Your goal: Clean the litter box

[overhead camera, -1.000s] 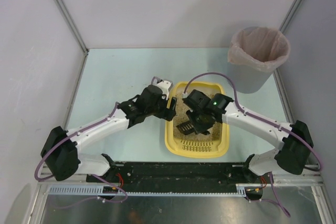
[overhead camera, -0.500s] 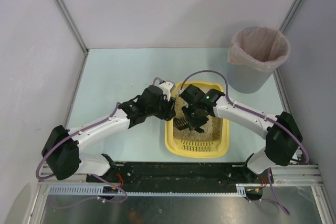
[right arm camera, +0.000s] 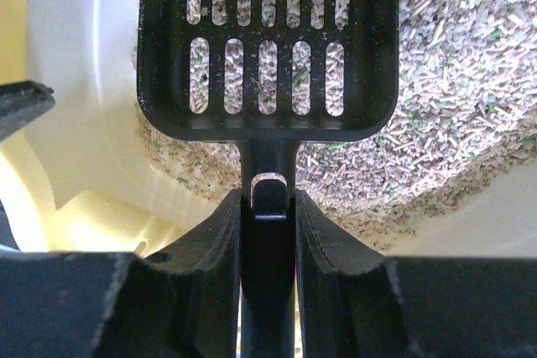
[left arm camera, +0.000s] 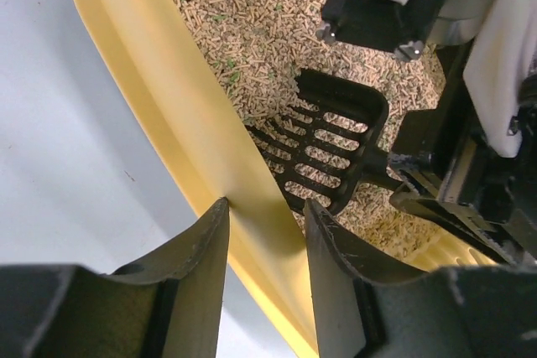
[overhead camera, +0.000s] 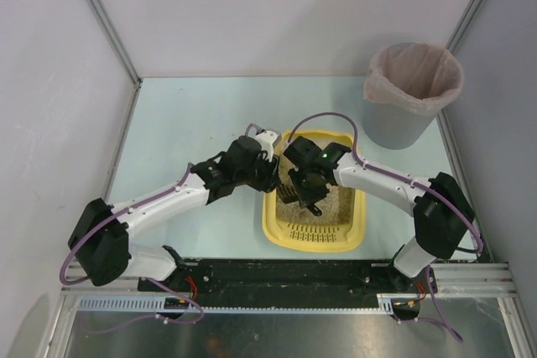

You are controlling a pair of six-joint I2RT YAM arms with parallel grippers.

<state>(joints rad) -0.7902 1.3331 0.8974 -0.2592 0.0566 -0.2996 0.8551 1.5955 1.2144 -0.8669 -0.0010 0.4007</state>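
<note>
left wrist view puts the left end effector [left arm camera: 264,215] astride the left long wall of the litter box [left arm camera: 176,106], one finger outside over the counter [left arm camera: 67,123] and one inside over the litter [left arm camera: 243,14]. the jaws stand narrow around that yellow rim, but i cannot tell whether the pads have actually bitten on it. just ahead of that end effector, inside the wall, lies the black scoop [left arm camera: 327,153], its slotted blade flat on the pellets.

the right end effector [right arm camera: 268,199] is clamped on the scoop's handle, with the blade [right arm camera: 268,64] straight out in front of the fingers. seen from there, litter is heaped ahead and to the right, and the tray's bare inner side shows to the left, toward the wall the other arm straddles.

from the top view the litter box [overhead camera: 359,222] sits between the two end effectors, long axis running away from the bases, slotted rim at the near end. the left end effector [overhead camera: 267,175] meets it side-on and the right end effector [overhead camera: 304,190] hangs over its middle, so the right arm is the nearer to the litter.

my read: the left arm is there to pin the box while the right moves the scoop across it, toward the left wall. the bin [overhead camera: 413,90] stands far off beyond the right end effector, to its right.
</note>
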